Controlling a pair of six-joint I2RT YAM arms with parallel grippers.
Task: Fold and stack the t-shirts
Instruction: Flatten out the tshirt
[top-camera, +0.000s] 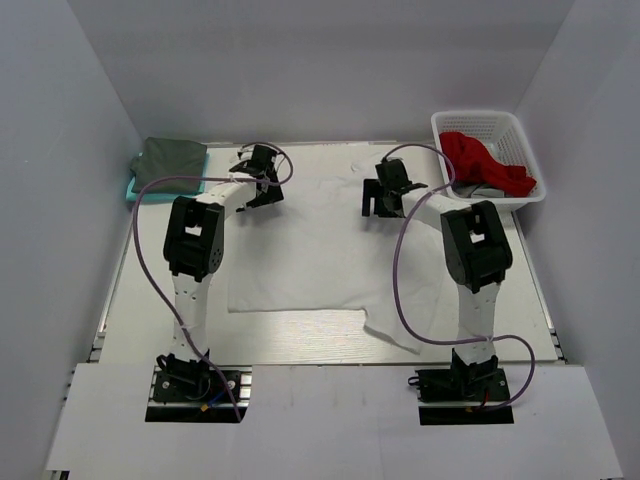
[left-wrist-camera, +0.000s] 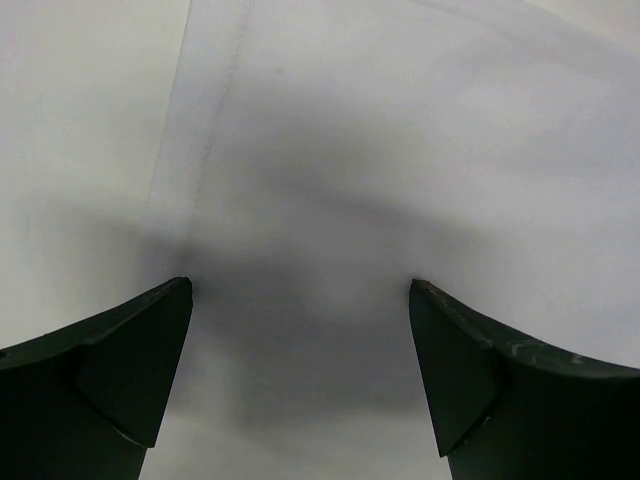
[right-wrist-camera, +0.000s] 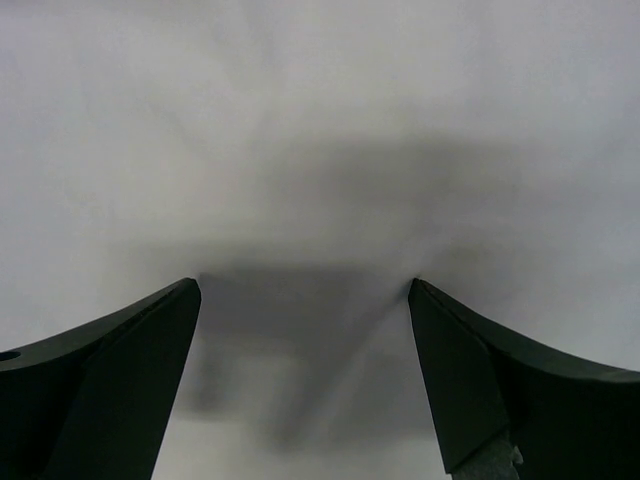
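A white t-shirt (top-camera: 320, 250) lies spread flat across the middle of the table. My left gripper (top-camera: 258, 180) hangs open over its far left part, and the left wrist view shows white cloth (left-wrist-camera: 330, 180) between the spread fingers (left-wrist-camera: 140, 350). My right gripper (top-camera: 385, 195) hangs open over its far right part, with white cloth (right-wrist-camera: 320, 150) below the spread fingers (right-wrist-camera: 480, 370). A folded dark grey-green t-shirt (top-camera: 172, 158) lies on a teal one (top-camera: 133, 187) at the far left. Red cloth (top-camera: 485, 162) sits in the basket.
A white plastic lattice basket (top-camera: 452, 127) stands at the far right corner. White walls close in the table on the left, back and right. Purple cables loop from both arms.
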